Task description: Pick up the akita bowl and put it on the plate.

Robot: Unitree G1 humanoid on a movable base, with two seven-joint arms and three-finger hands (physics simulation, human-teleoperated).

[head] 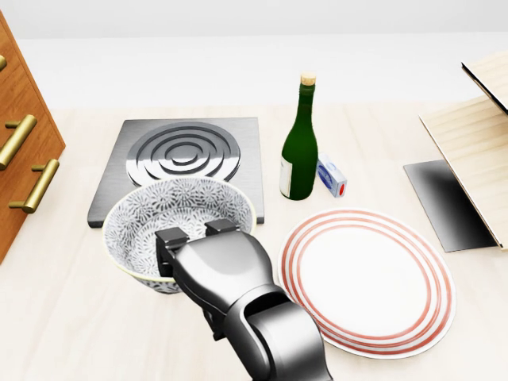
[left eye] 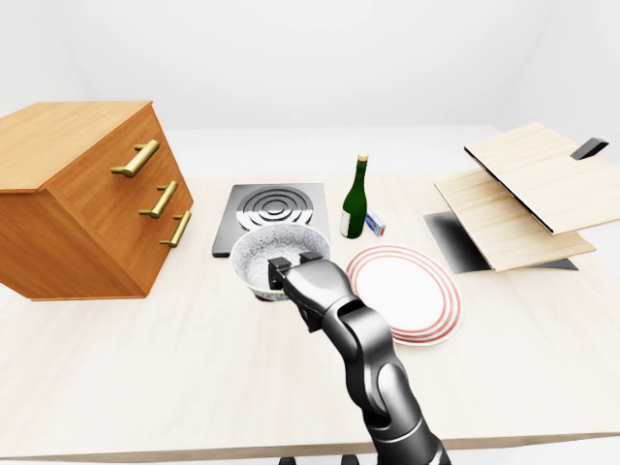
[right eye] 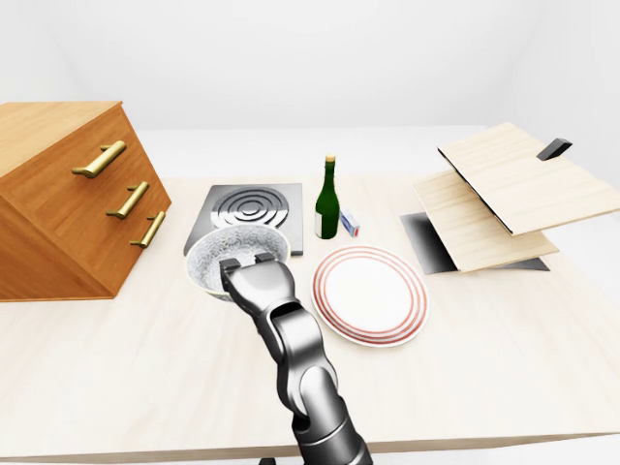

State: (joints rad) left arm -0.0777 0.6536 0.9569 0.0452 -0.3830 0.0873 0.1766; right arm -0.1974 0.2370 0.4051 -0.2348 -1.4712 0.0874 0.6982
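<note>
The pale wooden table (head: 63,333) bears a brown drawer chest (left eye: 77,194), grey ringed hob (head: 182,159), green bottle (head: 300,143) — and red-ringed white plate (head: 429,278).

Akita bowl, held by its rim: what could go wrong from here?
1. The right hand grips only the lower rim of the akita bowl in the head view, so the bowl could tilt or slip out.
2. The green bottle stands just above the plate, so a wide swing might topple it.
</note>
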